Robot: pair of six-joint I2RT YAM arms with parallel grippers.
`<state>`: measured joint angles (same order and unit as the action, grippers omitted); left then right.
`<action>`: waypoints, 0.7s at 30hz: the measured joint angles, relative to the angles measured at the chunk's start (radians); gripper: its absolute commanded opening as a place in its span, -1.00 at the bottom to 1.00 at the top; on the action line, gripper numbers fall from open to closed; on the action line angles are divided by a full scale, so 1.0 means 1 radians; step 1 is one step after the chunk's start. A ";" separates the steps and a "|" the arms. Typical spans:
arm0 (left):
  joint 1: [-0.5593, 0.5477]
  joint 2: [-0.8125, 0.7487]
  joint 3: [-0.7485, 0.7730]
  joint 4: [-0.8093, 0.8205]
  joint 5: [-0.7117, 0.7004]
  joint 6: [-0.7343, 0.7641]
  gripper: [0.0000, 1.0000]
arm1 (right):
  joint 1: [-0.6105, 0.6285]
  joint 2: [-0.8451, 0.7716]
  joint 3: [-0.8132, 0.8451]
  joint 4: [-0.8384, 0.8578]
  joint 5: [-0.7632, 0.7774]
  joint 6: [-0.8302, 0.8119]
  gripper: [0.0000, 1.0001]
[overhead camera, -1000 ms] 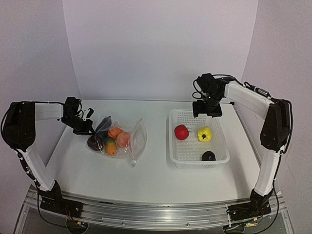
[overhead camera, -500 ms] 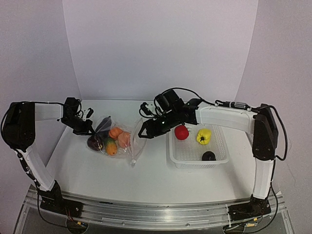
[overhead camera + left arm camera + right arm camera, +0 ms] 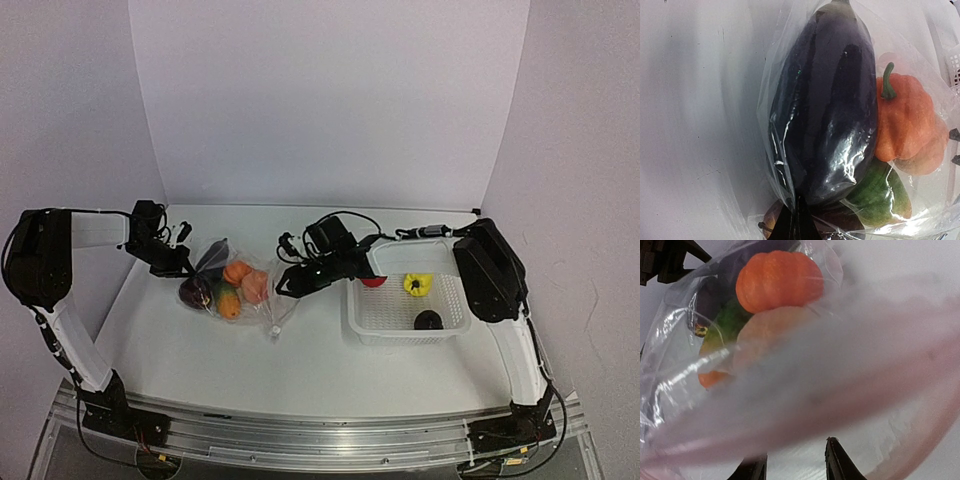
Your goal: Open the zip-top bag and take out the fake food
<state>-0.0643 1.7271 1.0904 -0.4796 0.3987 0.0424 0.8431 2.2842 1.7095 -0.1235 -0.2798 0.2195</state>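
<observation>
The clear zip-top bag [image 3: 262, 290] lies left of centre with its mouth toward the right. Inside it are an orange pumpkin [image 3: 236, 271], a peach piece [image 3: 253, 287], a green-orange piece [image 3: 228, 303] and a dark purple eggplant [image 3: 825, 115]. My left gripper [image 3: 183, 265] is shut on the bag's far left edge [image 3: 796, 220]. My right gripper [image 3: 284, 283] is open at the bag's mouth, its fingertips [image 3: 832, 455] just inside the plastic rim; the pumpkin [image 3: 780, 280] lies ahead of it. A red [image 3: 373, 281], a yellow [image 3: 418, 284] and a black piece [image 3: 428, 319] lie in the basket.
The white mesh basket [image 3: 390, 330] stands right of centre, its left wall close to my right arm's wrist. White walls close the back and both sides of the white table [image 3: 250, 360].
My right arm has swung from above the basket leftward and down to the bag's mouth. The left gripper and the bag have stayed in place.
</observation>
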 measured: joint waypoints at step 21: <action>0.000 0.000 -0.001 -0.002 0.058 0.002 -1.00 | 0.098 0.227 0.215 0.188 0.132 -0.048 0.82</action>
<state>-0.0643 1.7271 1.0894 -0.4812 0.4571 0.0442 0.9406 2.5111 1.9245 0.0640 -0.1478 0.1714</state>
